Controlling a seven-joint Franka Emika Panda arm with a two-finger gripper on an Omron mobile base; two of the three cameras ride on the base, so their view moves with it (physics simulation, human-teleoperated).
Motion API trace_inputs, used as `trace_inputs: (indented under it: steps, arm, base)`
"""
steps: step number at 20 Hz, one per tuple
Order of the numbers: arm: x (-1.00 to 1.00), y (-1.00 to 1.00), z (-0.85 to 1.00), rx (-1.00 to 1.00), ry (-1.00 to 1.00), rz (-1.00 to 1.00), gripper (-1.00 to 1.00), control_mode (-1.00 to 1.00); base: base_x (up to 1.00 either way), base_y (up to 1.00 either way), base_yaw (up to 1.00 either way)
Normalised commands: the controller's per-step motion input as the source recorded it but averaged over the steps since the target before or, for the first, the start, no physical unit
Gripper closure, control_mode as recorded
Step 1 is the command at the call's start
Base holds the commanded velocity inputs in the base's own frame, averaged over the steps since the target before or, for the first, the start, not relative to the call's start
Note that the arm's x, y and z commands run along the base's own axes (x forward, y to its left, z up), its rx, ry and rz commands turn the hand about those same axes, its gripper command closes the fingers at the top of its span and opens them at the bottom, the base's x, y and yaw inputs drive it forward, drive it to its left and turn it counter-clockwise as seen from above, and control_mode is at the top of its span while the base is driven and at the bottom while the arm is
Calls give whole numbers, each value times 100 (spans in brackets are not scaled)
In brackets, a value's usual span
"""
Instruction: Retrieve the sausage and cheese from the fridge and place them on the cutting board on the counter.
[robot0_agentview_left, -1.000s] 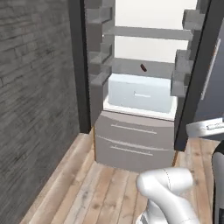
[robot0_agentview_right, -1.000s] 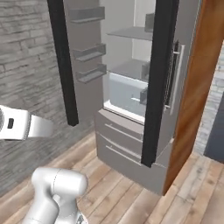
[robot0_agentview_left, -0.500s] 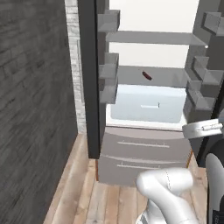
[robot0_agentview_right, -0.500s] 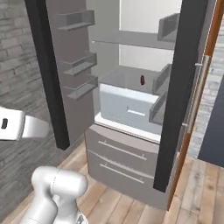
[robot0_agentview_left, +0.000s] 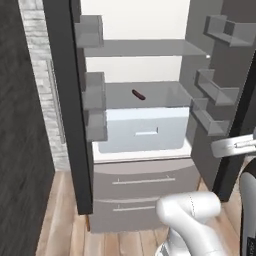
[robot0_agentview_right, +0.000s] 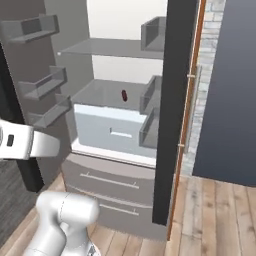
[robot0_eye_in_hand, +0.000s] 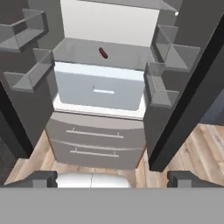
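The fridge (robot0_agentview_left: 145, 165) stands with both doors swung wide, and here is where it could go wrong, reading left to right: the left door's bins (robot0_eye_in_hand: 30, 74) jut into the opening, so an elbow swinging in from that side could clip them; in the middle, the sausage (robot0_agentview_left: 138, 94) lies small and slim on the grey shelf (robot0_agentview_left: 150, 95) above the white drawer (robot0_agentview_left: 145, 131), set towards the back, and a slightly off pinch could roll it away or nudge it deeper; on the right, the other door's bins (robot0_eye_in_hand: 168, 52) crowd in just the same, and the shelf above leaves a low slot to reach through, so a high approach risks a knock on that ledge. No cheese is visible anywhere on these shelves, which may mean a hunt, perhaps in the drawer. As for the arm, it sits folded low in front of the lower drawers (robot0_agentview_right: 112, 192), well short of the opening, hand aimed straight into the fridge with the sausage high in the hand view (robot0_eye_in_hand: 103, 53). The claw (robot0_eye_in_hand: 112, 178) is released, fingers (robot0_eye_in_hand: 41, 178) spread wide apart and grasping nothing.
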Motion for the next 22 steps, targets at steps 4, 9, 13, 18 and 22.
trace_inputs:
  steps: [4,9,13,18,22]
  arm:
    - [0,0,0,0,0,0,-100,100]
    - [0,0,0,0,0,0,-100,100]
    - [0,0,0,0,0,0,-100,100]
    - [0,0,0,0,0,0,-100,100]
    - [0,0,0,0,0,0,-100,100]
  base:
    - [54,20,-39]
    - [69,34,-27]
    - [62,72,-5]
    - [91,28,-5]
    - [96,-42,0]
